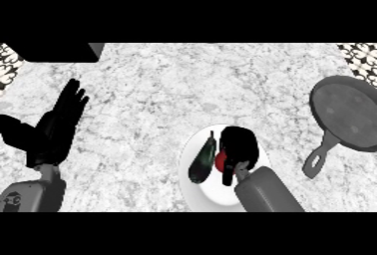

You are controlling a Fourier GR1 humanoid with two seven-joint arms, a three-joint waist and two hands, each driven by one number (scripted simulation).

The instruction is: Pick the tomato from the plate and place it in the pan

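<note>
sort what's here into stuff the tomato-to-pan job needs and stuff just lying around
Needed: tomato, white plate, pan, right hand curled over the tomato.

Lying about: dark green vegetable on the plate, black box at top left, resting left hand.

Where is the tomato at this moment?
In the head view, the tomato is on the white plate at lower centre-right, mostly hidden under the right hand, with a dark green vegetable beside it on its left.

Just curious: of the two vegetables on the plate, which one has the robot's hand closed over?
The red tomato, under the right hand; the dark eggplant lies untouched beside it.
</note>
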